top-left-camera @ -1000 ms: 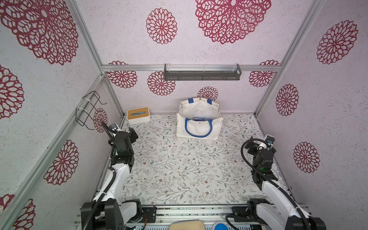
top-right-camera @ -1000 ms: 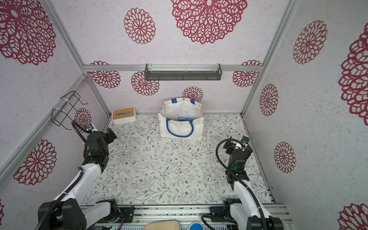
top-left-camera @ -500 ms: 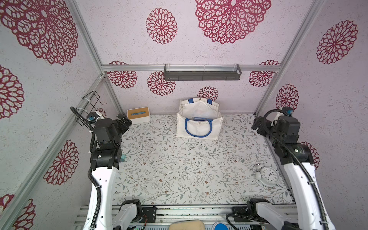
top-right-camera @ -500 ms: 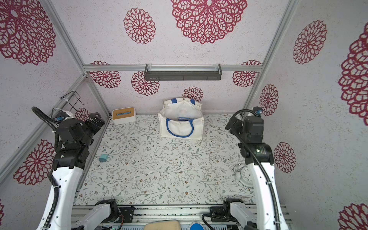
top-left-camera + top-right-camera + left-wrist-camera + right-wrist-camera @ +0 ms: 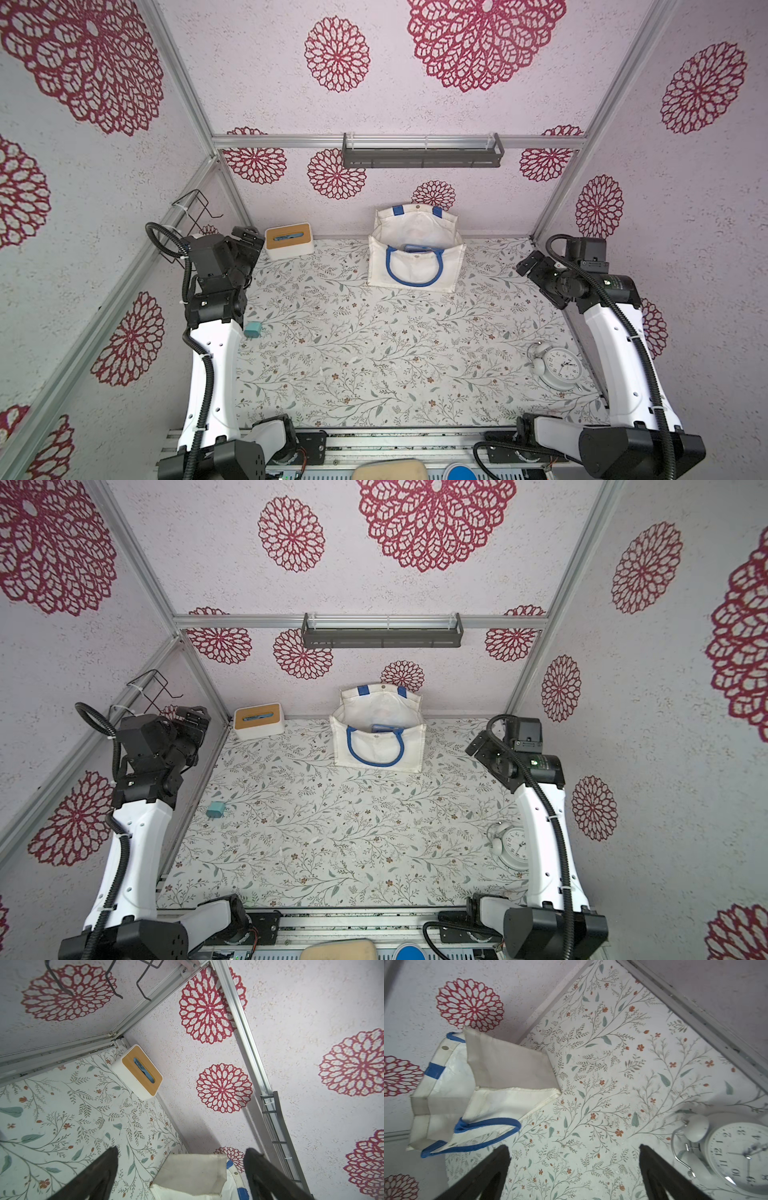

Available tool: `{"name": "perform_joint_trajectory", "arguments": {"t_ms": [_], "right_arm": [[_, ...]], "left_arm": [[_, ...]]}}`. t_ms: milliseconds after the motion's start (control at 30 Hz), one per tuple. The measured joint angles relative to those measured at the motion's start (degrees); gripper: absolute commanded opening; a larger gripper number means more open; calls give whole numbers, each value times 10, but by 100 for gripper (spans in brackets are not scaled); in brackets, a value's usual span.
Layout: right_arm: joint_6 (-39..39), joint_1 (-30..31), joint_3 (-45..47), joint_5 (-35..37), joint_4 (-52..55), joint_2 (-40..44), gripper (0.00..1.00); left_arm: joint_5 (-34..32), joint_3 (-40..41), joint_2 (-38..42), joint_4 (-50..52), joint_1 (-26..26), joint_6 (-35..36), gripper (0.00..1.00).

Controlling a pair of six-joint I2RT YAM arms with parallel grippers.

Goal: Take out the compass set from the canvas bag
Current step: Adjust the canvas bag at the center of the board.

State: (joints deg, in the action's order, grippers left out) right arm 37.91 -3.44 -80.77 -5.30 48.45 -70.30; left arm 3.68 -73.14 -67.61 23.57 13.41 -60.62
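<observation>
Now: canvas bag (image 5: pixel 415 272) upright, open-mouthed, possibly compass set (image 5: pixel 417 248) inside.

Top views high, facing back wall (image 5: pixel 374 104); wrist views low, share canvas bag (image 5: pixel 508 1068).

The only marks that can be read are the black numerals on the dial of the clock (image 5: pixel 741 1159), seen in the right wrist view: 12, 1, 2, 3 and 4 run one way round, and 11, 10 and 9 the other. In both top views the clock (image 5: pixel 559 366) (image 5: pixel 515 845) lies at the lower right of the frame, its numerals too small to read.
</observation>
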Motion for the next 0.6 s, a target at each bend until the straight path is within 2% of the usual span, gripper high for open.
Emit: {"name": "perform_joint_trajectory", "arguments": {"t_ms": [167, 333, 600], "right_arm": [[7, 10, -39, -38, -27, -59, 86], [5, 51, -104, -52, -49, -148, 86], [-24, 99, -262, -61, -47, -298, 84]], "left_arm": [[-5, -16, -8, -9, -29, 29, 97], [4, -22, -8, -12, -37, 48, 97], [8, -94, -26, 10, -49, 90, 97]]}}
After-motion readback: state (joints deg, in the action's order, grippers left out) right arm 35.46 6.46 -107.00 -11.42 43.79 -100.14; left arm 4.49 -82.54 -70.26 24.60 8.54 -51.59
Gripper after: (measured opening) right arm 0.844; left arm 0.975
